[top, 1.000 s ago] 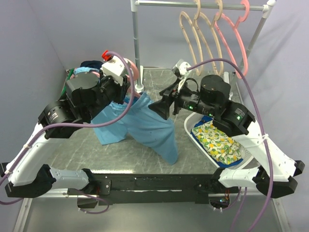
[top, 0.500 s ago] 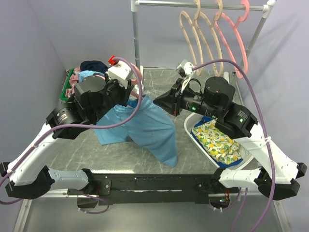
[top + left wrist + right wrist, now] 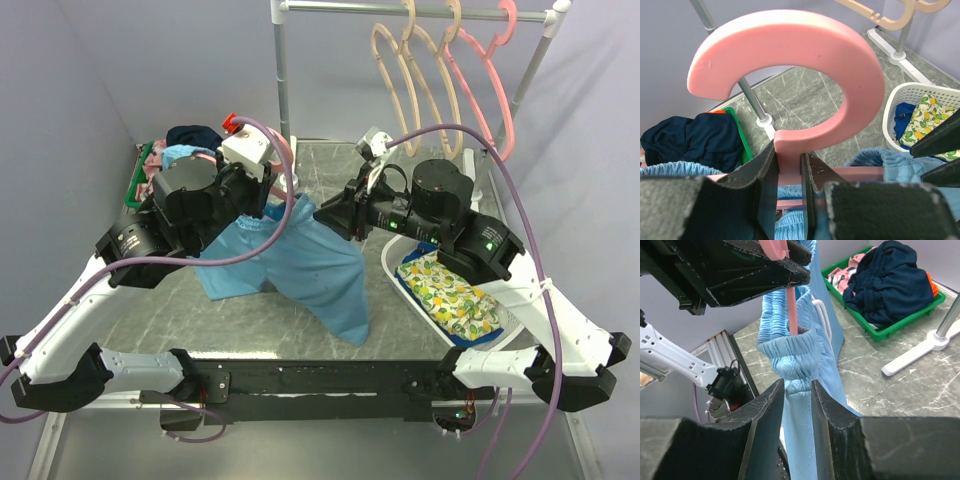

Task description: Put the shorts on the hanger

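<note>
The left arm's fingers are clenched on the neck of a thin pink plastic hanger, just under its round hook, holding it upright above the grey marbled worktop. The light sky-blue fabric shorts hang from this hanger: a pink bar runs down inside the gathered elastic waistband, and the legs trail down onto the middle of the worktop. The right arm's fingers stand narrowly apart right at the waistband's right end, with blue fabric showing in the gap; whether they are pinching the cloth cannot be told. Right of the shorts, a white plastic basket holds a yellow lemon-print cloth. At the worktop's far left, a green tray holds a dark navy garment. Behind, a metal rail carries tan looped hangers and another pink one.
</note>
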Controlling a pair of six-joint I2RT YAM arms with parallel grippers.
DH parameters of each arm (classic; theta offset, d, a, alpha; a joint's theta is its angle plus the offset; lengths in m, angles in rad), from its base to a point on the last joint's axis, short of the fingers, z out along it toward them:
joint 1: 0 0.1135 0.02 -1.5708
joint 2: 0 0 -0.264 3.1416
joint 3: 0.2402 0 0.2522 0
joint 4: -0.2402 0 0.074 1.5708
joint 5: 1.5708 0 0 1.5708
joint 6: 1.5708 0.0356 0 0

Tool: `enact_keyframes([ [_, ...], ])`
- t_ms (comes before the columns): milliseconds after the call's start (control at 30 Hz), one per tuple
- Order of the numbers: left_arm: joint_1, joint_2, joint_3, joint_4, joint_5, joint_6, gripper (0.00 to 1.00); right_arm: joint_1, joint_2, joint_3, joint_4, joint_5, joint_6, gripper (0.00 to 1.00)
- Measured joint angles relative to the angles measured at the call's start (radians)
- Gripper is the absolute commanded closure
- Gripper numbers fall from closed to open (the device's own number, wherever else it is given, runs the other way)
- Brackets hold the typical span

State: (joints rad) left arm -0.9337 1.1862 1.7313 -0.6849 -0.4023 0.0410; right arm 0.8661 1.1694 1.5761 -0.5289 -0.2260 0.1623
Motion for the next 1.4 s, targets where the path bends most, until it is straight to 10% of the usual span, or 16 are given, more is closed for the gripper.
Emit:
enact_keyframes([
  [333,0.0,0.0,-0.005,0.0,-0.014,0.001,0.99,0.006,0.007,0.0,-0.006,-0.002,-0.006,0.99],
  [1167,0.027,0.045,-0.02,0.048,-0.145,-0.083,0.99,0.254,-0.062,-0.01,-0.077,0.335,-0.014,1.0],
  [1400,0.041,0.048,-0.02,0.023,-0.146,-0.082,0.99,0.29,0.014,0.034,-0.111,0.436,-0.015,0.33],
])
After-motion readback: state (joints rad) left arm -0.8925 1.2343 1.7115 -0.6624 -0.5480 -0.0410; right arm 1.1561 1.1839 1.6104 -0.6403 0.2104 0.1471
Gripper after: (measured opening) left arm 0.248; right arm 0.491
